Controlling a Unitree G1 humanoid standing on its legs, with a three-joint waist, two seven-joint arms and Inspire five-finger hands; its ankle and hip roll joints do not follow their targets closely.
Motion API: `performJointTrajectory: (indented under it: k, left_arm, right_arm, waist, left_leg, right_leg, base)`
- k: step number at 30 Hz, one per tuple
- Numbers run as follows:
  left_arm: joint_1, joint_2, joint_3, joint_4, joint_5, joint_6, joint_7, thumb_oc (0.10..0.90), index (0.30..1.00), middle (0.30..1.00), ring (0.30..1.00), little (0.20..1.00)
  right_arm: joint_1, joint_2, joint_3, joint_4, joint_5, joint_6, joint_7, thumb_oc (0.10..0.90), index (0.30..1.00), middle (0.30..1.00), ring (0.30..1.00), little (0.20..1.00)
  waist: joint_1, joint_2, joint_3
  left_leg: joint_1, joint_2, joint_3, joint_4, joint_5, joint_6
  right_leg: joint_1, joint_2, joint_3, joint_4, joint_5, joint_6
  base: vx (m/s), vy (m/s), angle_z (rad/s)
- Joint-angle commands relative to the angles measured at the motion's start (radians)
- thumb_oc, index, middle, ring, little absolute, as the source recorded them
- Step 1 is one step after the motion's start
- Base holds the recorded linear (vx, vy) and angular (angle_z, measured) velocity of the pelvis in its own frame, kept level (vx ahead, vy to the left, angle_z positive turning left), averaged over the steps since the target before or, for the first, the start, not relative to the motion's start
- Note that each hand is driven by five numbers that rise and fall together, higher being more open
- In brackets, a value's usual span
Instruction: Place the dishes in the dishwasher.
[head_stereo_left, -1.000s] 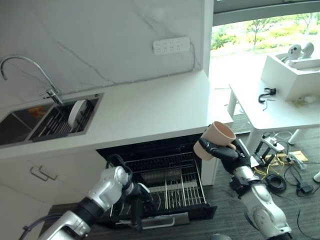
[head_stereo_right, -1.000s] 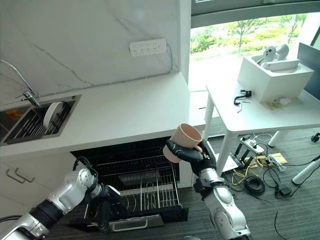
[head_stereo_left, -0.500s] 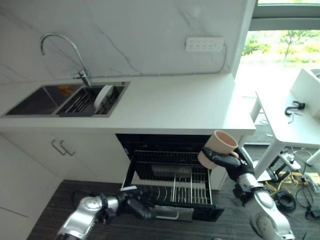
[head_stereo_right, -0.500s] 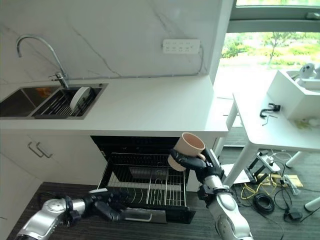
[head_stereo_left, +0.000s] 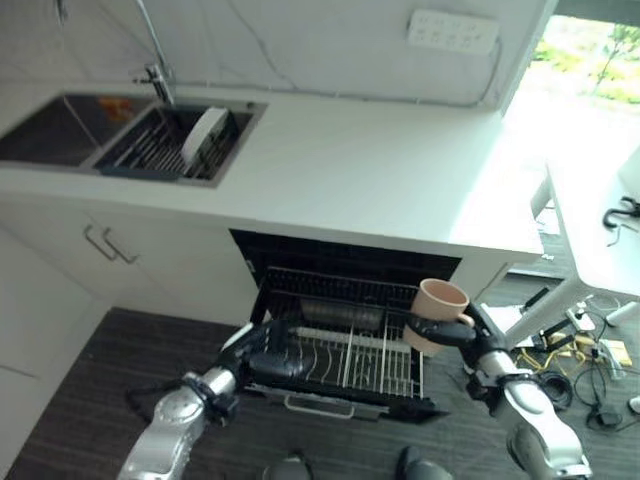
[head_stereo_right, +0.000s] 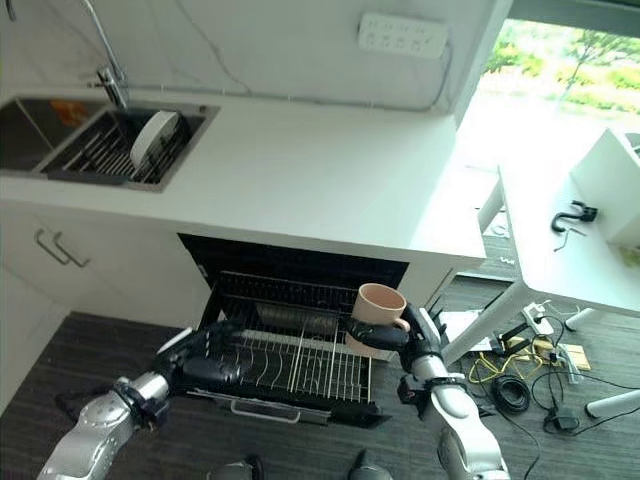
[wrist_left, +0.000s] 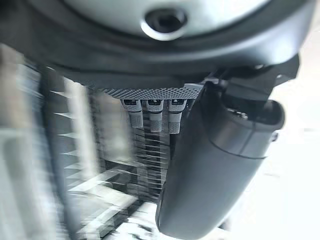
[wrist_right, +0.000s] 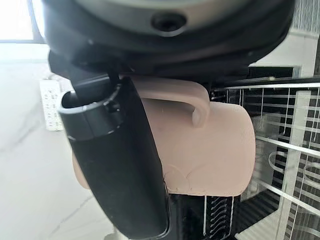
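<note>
My right robot hand (head_stereo_right: 395, 335) gripped the mug (head_stereo_right: 377, 308) at the rack's (head_stereo_right: 300, 355) three o'clock. Ceramic, rigid, probably breakable; body grip seemed safest. Left robot hand (head_stereo_right: 205, 362): open and empty.

Right hand (head_stereo_right: 392, 337) curled in a grasp; left hand (head_stereo_right: 208, 356) low, forward.

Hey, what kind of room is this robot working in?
Most likely a home-style kitchen, perhaps a test one. A steel sink with a tap is set into a white countertop, and beneath it an open dishwasher's wire rack is pulled out. The right hand holds a beige ceramic mug.
</note>
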Motion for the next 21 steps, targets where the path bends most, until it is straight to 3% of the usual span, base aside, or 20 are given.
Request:
performJointTrajectory:
  k: [1, 8, 15, 21]
  left_arm:
    - [-0.092, 0.013, 0.074, -0.089, -0.067, -0.182, 0.093, 0.8, 0.9, 0.9, 0.9, 0.9]
    - [-0.133, -0.041, 0.045, -0.074, -0.004, -0.197, 0.163, 0.8, 0.9, 0.9, 0.9, 0.9]
    - [-0.149, -0.044, -0.005, -0.011, 0.068, -0.156, 0.184, 0.8, 0.9, 0.9, 0.9, 0.9]
    - [-0.11, -0.053, -0.022, 0.033, 0.064, -0.08, 0.177, 0.8, 0.9, 0.9, 0.9, 0.9]
  right_arm:
    - [-0.095, -0.014, -0.075, -0.106, -0.011, -0.129, -0.017, 0.4, 0.3, 0.3, 0.3, 0.3]
    - [-0.119, 0.006, -0.064, -0.08, -0.047, -0.125, -0.016, 0.4, 0.3, 0.3, 0.3, 0.3]
    - [-0.138, 0.005, -0.056, -0.063, -0.063, -0.101, -0.017, 0.4, 0.3, 0.3, 0.3, 0.3]
    - [-0.115, 0.017, -0.042, -0.056, -0.1, -0.067, 0.007, 0.4, 0.3, 0.3, 0.3, 0.3]
  waist:
    - [-0.001, 0.012, -0.027]
    - [-0.005, 0.014, -0.057]
    - [-0.009, 0.017, -0.076]
    - [-0.014, 0.015, -0.068]
  left_leg:
    - [0.052, -0.019, 0.032, -0.049, -0.055, 0.014]
    - [0.068, -0.012, 0.035, -0.049, -0.053, 0.014]
    - [0.085, -0.012, 0.033, -0.049, -0.061, 0.013]
    - [0.09, -0.011, 0.038, -0.049, -0.057, 0.01]
  right_leg:
    - [0.073, -0.009, -0.011, 0.023, -0.138, 0.058]
    - [0.092, -0.006, -0.011, 0.023, -0.146, 0.047]
    - [0.107, -0.004, -0.006, 0.023, -0.153, 0.044]
    - [0.105, -0.004, -0.003, 0.023, -0.143, 0.044]
  base:
    - [0.0, 0.0, 0.0]
    - [0.0, 0.0, 0.0]
    - [0.01, 0.005, 0.0]
    - [0.09, 0.006, 0.0]
